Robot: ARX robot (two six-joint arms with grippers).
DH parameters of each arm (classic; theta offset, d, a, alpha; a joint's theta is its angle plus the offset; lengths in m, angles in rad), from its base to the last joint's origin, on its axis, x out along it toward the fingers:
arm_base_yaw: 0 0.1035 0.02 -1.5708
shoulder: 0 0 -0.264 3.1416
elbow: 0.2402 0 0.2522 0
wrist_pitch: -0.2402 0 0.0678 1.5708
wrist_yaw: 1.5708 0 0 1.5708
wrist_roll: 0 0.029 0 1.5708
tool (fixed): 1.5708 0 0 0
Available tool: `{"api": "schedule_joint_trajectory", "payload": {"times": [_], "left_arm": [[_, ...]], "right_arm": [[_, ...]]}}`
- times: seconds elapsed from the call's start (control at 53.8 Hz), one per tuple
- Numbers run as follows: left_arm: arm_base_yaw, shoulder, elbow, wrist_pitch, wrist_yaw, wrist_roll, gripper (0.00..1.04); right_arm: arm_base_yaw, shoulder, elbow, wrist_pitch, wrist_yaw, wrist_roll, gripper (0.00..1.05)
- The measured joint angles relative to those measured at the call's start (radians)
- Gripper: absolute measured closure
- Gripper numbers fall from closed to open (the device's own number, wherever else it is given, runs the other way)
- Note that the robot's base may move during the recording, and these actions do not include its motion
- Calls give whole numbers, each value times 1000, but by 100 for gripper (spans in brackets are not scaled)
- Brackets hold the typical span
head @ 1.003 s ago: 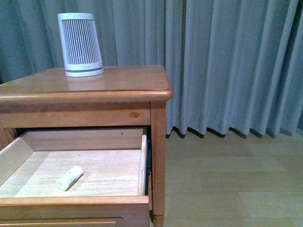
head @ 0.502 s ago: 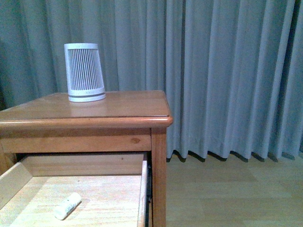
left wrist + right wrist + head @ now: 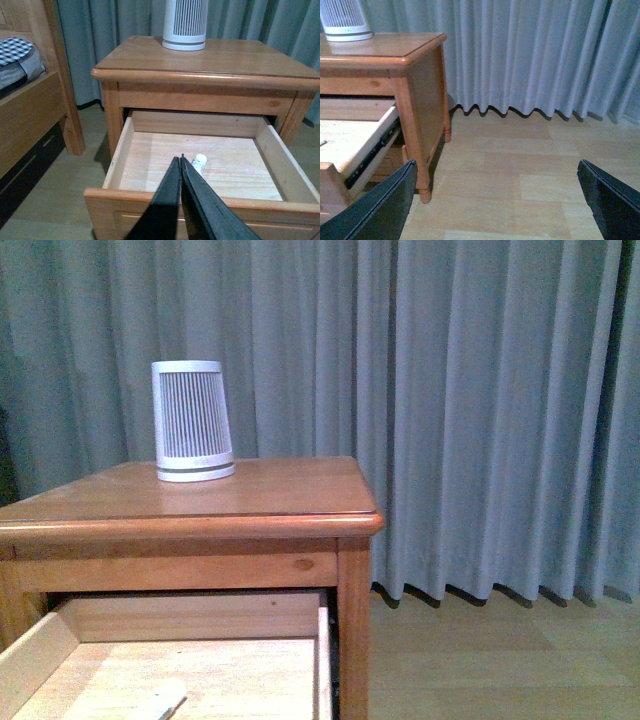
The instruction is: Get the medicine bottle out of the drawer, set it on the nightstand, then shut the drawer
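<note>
Medicine bottle, small white plastic cylinder, lies flat in open pale-wood drawer, 6 o'clock of white ribbed cylinder in front view. Left gripper closed, empty: open first, straddle bottle crosswise. Right gripper spread wide.

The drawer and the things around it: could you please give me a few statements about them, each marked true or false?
1. The drawer is open. True.
2. The medicine bottle stands on top of the nightstand. False: it lies on its side inside the drawer.
3. The left gripper has its jaws together. True.
4. The right gripper is shut. False: its jaws are wide apart.
5. The ribbed white device stands on the nightstand. True.
</note>
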Motion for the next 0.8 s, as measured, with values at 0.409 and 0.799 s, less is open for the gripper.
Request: {"api": "schedule_joint_trajectory", "payload": {"times": [0.409,0.799], "left_arm": [[2,-131,-94,-31,-7,3,102],[3,-240,-152,-69,-2,3,102]], "right_arm": [[0,0,0,0,-8,0,7],[-92,469,223,109,-395,140,7]]}}
